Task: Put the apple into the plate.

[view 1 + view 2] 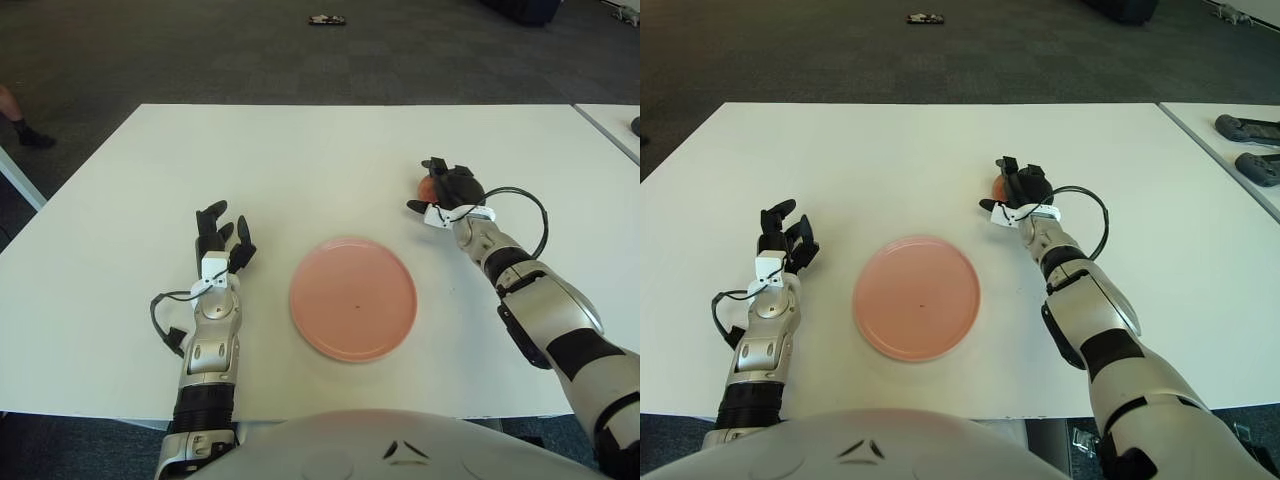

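Dark grey carpet tiles cover the floor behind a wide white table [320, 150] with a smooth, matte top. On the carpet far behind lies a small dark thing, too small to tell what it is. At the right edge a second white table [1230, 150] begins, carrying two dark, flat devices [1247, 128].

On the right side, the right hand [447, 188] reaches forward over the table, its silver-and-black forearm stretched diagonally from the lower right corner. The black fingers curl down around the apple [427, 187], which is small, round and reddish-orange; only a part of it shows on the left of the fingers. The hand is closed on the apple, at the table surface, but I cannot tell if the fruit touches the table. A thin black cable makes a loop beside the wrist.

The plate [353, 298] is round, flat and pale pink, with a low rim and a slightly glossy face. It lies near the front middle of the table, apart from the apple, which is behind it and to the right.

The left hand [221, 238] shows left of the plate, palm facing inward, with fingers loosely spread and holding nothing.
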`<move>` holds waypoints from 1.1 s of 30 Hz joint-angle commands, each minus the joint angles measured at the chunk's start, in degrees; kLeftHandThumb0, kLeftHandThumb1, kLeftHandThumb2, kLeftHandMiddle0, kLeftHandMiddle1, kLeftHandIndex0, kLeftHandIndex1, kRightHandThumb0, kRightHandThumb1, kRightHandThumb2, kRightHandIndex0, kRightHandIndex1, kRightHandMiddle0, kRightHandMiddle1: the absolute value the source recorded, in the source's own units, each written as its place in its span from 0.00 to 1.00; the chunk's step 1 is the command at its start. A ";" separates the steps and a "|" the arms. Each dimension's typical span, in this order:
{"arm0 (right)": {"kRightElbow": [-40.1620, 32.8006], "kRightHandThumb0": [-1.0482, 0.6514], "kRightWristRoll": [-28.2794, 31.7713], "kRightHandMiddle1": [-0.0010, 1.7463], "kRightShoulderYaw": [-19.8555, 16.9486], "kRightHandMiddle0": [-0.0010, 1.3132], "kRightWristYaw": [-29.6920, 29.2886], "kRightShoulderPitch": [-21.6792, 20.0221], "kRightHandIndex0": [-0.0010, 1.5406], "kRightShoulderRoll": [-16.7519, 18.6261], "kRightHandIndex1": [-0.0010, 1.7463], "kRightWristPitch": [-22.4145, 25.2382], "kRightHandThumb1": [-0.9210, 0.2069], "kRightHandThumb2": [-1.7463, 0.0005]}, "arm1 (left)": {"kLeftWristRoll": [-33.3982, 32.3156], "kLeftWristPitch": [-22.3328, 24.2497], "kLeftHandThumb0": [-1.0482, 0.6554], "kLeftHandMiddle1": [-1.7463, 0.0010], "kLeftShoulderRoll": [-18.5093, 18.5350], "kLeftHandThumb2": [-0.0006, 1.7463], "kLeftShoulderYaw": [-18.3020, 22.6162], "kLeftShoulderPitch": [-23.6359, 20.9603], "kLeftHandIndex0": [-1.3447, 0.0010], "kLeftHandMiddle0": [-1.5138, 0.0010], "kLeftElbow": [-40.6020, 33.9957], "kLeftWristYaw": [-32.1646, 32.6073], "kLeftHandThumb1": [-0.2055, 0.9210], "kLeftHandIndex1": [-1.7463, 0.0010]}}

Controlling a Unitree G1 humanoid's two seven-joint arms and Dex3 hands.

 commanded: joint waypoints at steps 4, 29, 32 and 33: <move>1.34 0.16 0.12 0.40 -0.12 0.00 1.82 2.45 0.04 -0.73 0.38 0.66 0.00 0.71 | -0.07 0.57 0.22 0.71 0.44 0.45 0.16 0.49 1.00 0.78 -0.65 -0.13 1.00 0.46; 1.90 0.18 -2.55 0.44 3.23 0.00 2.01 5.11 0.05 0.34 0.43 1.48 0.00 0.74 | -0.41 0.36 0.21 0.71 0.86 0.44 0.53 0.58 1.00 0.78 -0.73 -0.40 1.00 0.45; 1.91 0.18 -2.84 0.44 3.82 0.00 1.65 5.54 0.06 0.39 0.45 1.31 0.00 0.74 | -0.53 0.19 0.20 0.71 1.01 0.44 0.59 0.71 1.00 0.78 -0.83 -0.63 1.00 0.45; 1.91 0.18 -2.87 0.45 4.00 0.00 1.58 5.64 0.06 0.38 0.45 1.28 0.00 0.74 | -0.52 0.14 0.21 0.71 1.03 0.44 0.59 0.73 1.00 0.78 -0.83 -0.67 1.00 0.45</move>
